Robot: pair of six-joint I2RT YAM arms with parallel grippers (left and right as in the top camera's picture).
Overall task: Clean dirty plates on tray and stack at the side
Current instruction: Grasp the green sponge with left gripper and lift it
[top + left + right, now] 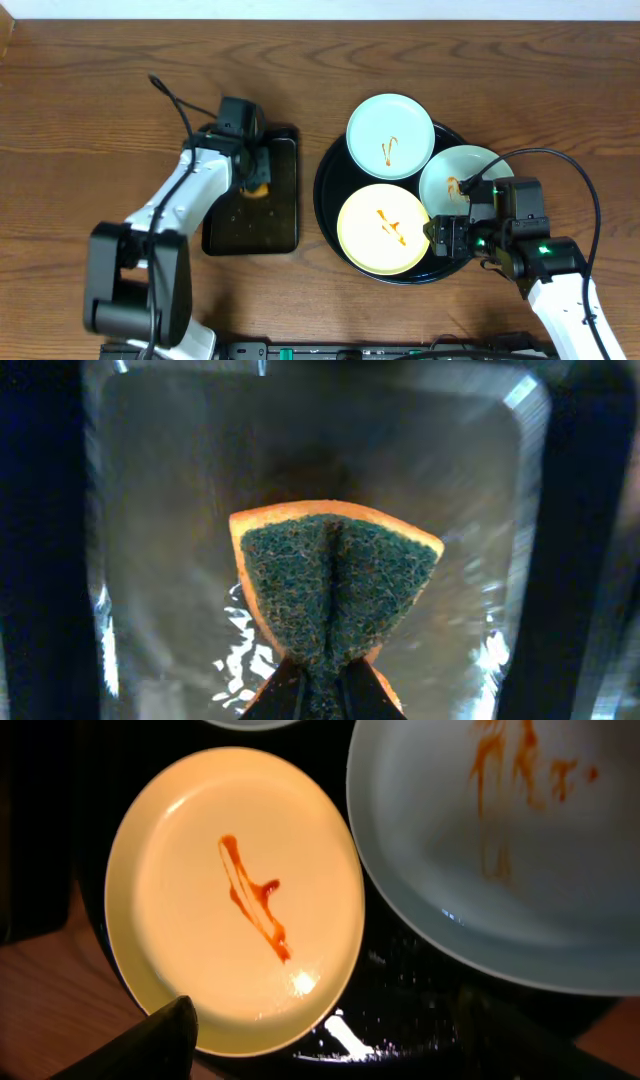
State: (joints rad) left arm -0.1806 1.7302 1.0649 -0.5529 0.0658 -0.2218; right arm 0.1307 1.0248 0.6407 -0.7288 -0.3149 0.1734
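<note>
Three plates lie on the round black tray [328, 190]: a mint one at the back [390, 135], a mint one at the right [458, 172] and a yellow one in front [383, 228], each with orange-brown smears. My right gripper [447, 238] hovers open over the tray's near-right rim. In the right wrist view the yellow plate [235, 890] and a mint plate [500, 850] lie ahead of it, with nothing between the fingers [140, 1045]. My left gripper [252, 178] is shut on an orange sponge [335, 585], pinched so its green scouring face folds.
The sponge hangs over a smaller rectangular black tray [275, 230], wet and glossy inside [180, 510], left of the round tray. Brown wood tabletop [90, 110] surrounds both trays. Cables run from each arm.
</note>
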